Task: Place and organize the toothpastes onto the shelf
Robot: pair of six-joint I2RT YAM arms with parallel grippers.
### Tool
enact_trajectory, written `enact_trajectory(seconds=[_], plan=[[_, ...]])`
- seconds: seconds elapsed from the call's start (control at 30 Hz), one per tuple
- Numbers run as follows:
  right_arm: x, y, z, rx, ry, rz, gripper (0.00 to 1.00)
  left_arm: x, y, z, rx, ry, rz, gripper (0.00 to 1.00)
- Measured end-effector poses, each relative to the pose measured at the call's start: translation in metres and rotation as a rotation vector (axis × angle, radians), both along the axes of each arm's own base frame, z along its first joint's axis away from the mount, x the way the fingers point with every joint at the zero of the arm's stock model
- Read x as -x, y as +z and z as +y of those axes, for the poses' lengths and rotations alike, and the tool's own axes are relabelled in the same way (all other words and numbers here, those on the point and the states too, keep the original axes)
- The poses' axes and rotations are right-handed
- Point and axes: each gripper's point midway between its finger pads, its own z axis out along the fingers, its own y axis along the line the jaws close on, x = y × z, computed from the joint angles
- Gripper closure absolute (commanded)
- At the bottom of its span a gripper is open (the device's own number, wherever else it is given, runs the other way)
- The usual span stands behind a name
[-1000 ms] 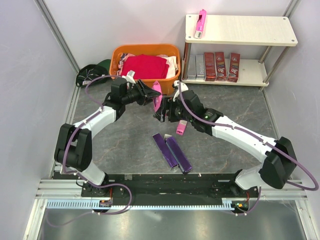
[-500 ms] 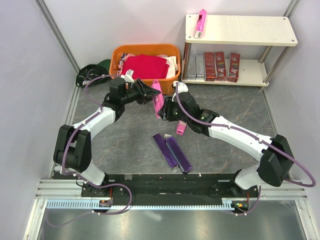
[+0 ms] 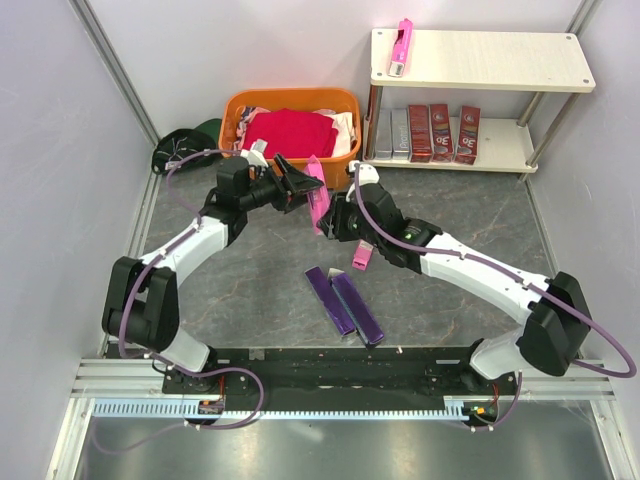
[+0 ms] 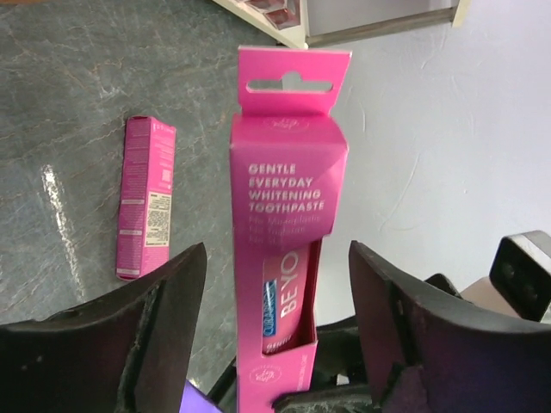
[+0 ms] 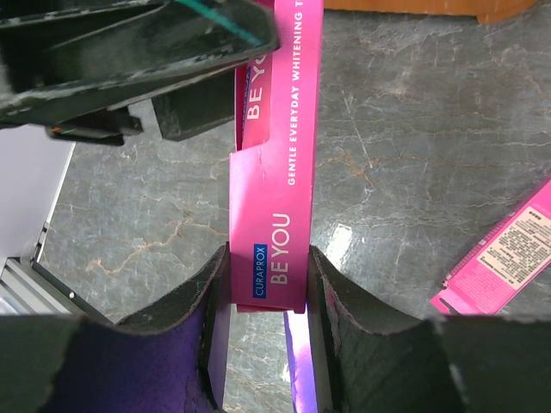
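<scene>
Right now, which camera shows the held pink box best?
Left wrist: the held pink box faces it, front print and hang tab clear. Right wrist shows its side clamped in the right pincer; top external shows it small.

White arm links (image 3: pixel 480 275), black joints (image 3: pixel 140 310), looping purple cables (image 3: pixel 603 322), black gripper fingers (image 4: pixel 129 344), seemingly scuffed

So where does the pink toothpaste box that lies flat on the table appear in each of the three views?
Top external: the loose pink box lies near the centre, down and to the right of the held pink box.
Left wrist: the loose pink box is left of middle.
Right wrist: the loose pink box is at the right edge.
Shared landmark: the held pink box, visible in all three views.
</scene>
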Motion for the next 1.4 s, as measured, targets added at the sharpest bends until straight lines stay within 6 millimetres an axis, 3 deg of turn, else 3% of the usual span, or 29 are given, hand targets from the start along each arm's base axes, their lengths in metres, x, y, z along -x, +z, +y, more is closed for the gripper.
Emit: enact_trajectory(seconds=[0.07,0.17,0.53,0.93,1.07,1.4], plan=[[-0.001,0.002,-0.002,-0.001,-0.005,-0.006,0.83,0.003,0.001,0.002,-0.024,-0.002,-0.005,0.08],[-0.003,0.005,-0.004,-0.004,-0.012,-0.011,0.84,0.006,0.003,0.007,-0.069,0.011,-0.024,0.02],[-0.017,0.034,-0.031,-0.034,-0.071,-0.060,0.84,0.007,0.019,0.036,-0.268,0.101,-0.118,0.00],[-0.041,0.111,-0.059,-0.078,-0.130,-0.191,0.84,0.000,0.009,0.077,-0.511,0.237,-0.139,0.00],[-0.054,0.135,-0.074,-0.100,-0.165,-0.230,0.84,0.001,0.006,0.080,-0.536,0.237,-0.135,0.00],[-0.110,0.199,-0.136,-0.098,-0.324,-0.341,0.83,0.005,0.000,0.077,-0.555,0.213,-0.126,0.00]])
